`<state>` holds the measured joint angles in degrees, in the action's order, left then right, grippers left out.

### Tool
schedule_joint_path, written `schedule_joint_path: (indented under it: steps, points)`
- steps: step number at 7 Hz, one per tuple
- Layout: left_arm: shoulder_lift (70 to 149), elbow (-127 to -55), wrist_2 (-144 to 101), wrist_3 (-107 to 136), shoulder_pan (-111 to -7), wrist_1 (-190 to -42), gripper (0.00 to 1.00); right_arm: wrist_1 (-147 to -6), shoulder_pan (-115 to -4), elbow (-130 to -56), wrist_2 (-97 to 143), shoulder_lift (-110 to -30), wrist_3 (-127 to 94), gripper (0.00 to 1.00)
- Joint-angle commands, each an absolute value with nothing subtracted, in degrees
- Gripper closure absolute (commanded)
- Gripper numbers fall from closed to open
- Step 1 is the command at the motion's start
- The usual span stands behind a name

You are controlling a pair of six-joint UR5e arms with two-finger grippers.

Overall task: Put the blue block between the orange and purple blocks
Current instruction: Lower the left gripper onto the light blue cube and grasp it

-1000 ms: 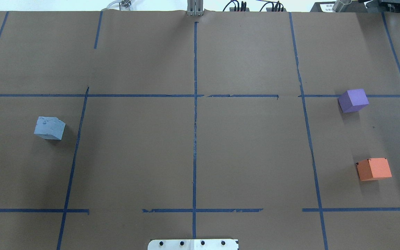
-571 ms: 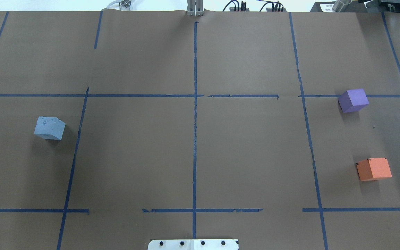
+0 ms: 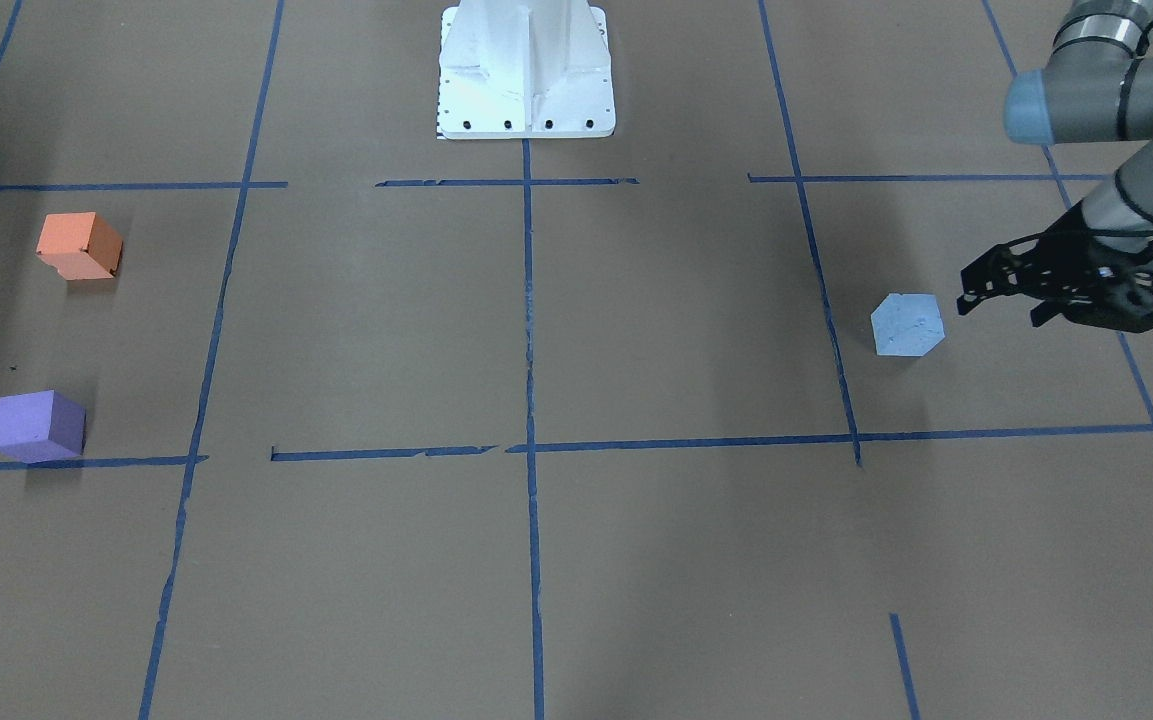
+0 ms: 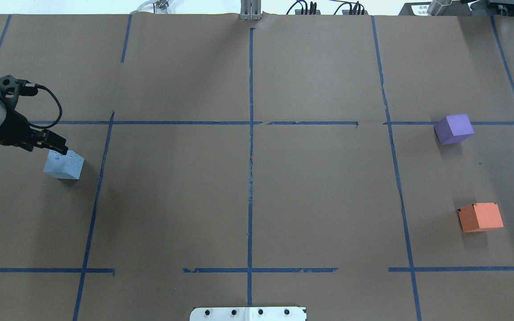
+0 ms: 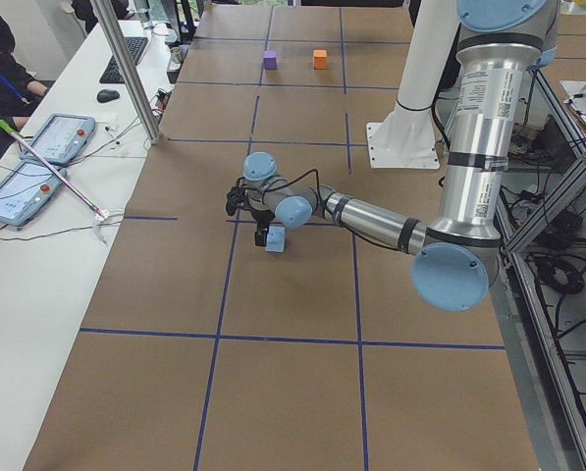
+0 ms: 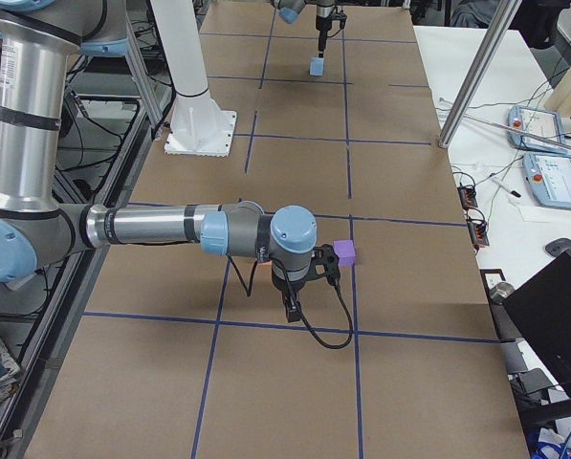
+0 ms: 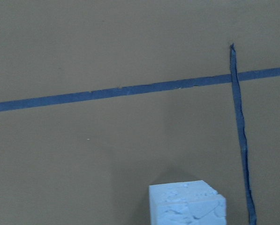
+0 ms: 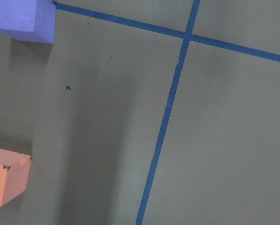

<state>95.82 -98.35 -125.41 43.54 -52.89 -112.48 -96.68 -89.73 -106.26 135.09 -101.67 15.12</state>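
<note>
The light blue block (image 4: 63,166) sits on the left of the table and also shows in the front view (image 3: 907,325) and at the bottom of the left wrist view (image 7: 186,206). My left gripper (image 4: 57,145) hovers at the block's far left edge, open and empty; the front view shows it (image 3: 998,312) just beside the block. The purple block (image 4: 454,129) and the orange block (image 4: 480,217) stand apart at the far right, with a bare gap between them. My right gripper (image 6: 291,306) hangs near the purple block (image 6: 344,252); I cannot tell if it is open or shut.
Brown paper with blue tape lines (image 4: 250,147) covers the table. The white robot base plate (image 4: 248,314) sits at the near edge. Operators' tablets (image 5: 37,157) and a metal post (image 5: 126,69) stand along the far side.
My left arm has come into the overhead view from the left edge, and its gripper now sits over the blue block's far left edge. The three blocks have not moved.
</note>
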Motion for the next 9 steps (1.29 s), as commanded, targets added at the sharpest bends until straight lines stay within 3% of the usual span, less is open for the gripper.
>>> schedule_joint_path:
  steps: [1, 5, 6, 7, 8, 9]
  points:
    - [96.5, -97.6, -123.9, 45.6, -49.7, -112.5, 0.0, -96.7, -89.7, -106.3, 135.1, -101.9, 15.1, 0.0]
    - [96.6, -94.1, -119.4, 45.5, -46.6, -112.5, 0.0, -96.7, -89.7, -106.2, 135.1, -101.9, 15.1, 0.0]
    - [96.6, -94.1, -119.1, 45.7, -46.6, -112.5, 0.22, -96.7, -89.7, -106.2, 135.1, -101.9, 15.1, 0.0]
    - [96.6, -94.6, -119.1, 45.7, -46.6, -112.3, 0.64, -96.7, -89.7, -106.3, 135.1, -102.0, 15.1, 0.0]
    - [97.0, -95.6, -119.4, 45.7, -46.7, -111.8, 0.76, -96.7, -89.7, -106.3, 135.1, -102.0, 15.1, 0.0]
    - [100.3, -96.6, -119.3, 45.8, -47.1, -109.0, 0.76, -96.7, -89.7, -106.3, 135.1, -102.0, 15.0, 0.0]
